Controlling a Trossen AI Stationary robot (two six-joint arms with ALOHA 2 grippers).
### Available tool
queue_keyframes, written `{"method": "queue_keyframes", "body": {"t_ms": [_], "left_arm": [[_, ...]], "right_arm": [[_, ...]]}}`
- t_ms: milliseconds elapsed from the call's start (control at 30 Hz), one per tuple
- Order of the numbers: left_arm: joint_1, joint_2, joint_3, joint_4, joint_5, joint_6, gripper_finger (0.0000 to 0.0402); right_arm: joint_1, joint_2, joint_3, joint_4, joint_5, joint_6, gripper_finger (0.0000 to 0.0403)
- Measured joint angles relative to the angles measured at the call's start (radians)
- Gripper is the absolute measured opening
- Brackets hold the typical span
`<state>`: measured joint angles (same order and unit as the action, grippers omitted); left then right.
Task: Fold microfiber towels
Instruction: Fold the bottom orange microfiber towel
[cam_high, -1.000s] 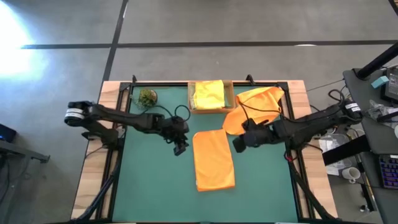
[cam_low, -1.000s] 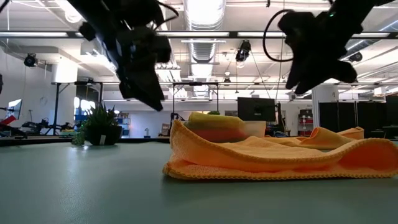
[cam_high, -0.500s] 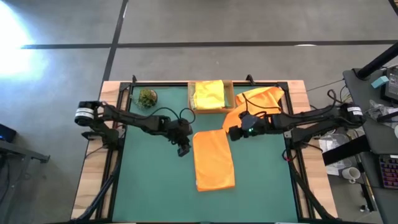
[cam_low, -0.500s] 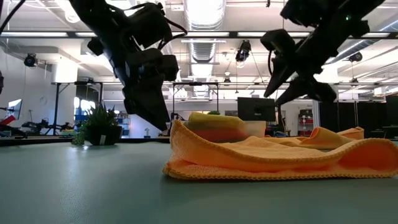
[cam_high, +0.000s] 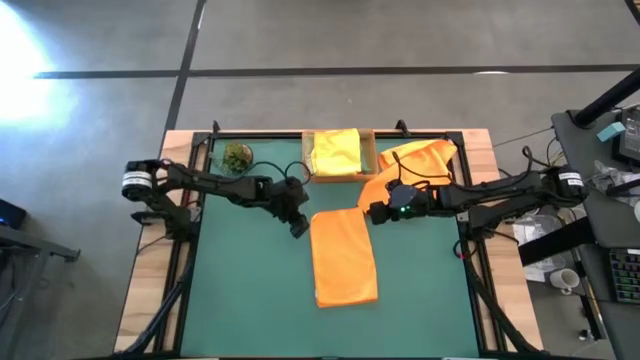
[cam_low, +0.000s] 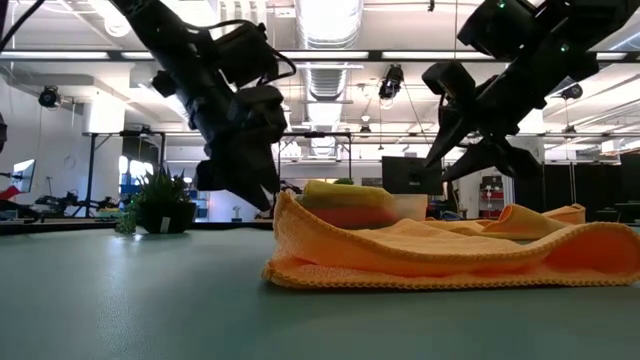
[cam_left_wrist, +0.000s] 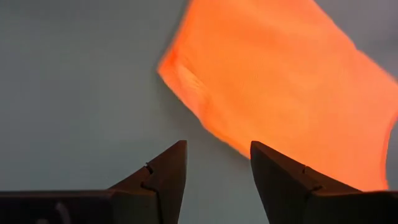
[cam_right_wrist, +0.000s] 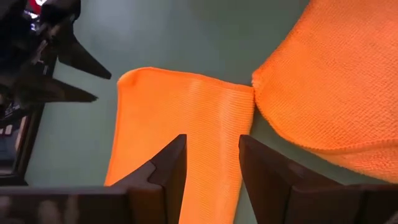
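A folded orange towel (cam_high: 344, 257) lies flat in the middle of the green mat (cam_high: 240, 300) on the tabletop (cam_high: 150, 290), a long strip running from near the tray toward the front edge. Both arms hang over its far end. The left claw (cam_high: 298, 228) hovers just off the towel's far left corner, its fingers (cam_left_wrist: 163, 180) apart with nothing between them. The right claw (cam_high: 373, 212) sits above the far right corner, also spread and empty, right where that corner meets a second, crumpled orange towel (cam_high: 412, 172), which lies heaped at the mat's far right edge. Behind the strip, a cardboard tray (cam_high: 306, 158) holds a yellow towel (cam_high: 336, 152). A small potted plant (cam_high: 237, 156) stands to the tray's left. From table height the folded towel (cam_low: 440, 255) shows a raised far edge, and the right claw floats clear above it, while the left claw's tip is down beside it, about level with its top.
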<state>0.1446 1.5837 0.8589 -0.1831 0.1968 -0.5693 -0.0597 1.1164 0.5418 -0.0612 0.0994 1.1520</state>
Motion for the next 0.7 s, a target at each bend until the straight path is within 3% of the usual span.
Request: {"method": "queue_keyframes", "body": {"t_ms": [233,700], "left_arm": [[0.032,0.0,0.0,0.105,0.024,-0.079,0.0162],[0.033,0.0,-0.001,0.069,0.031,-0.089,0.0162]], "right_arm": [[0.0,0.032,-0.003,0.028,0.013,0.0,0.0137],[-0.003,0.338,0.041,0.107,-0.028,-0.001,0.0137]]}}
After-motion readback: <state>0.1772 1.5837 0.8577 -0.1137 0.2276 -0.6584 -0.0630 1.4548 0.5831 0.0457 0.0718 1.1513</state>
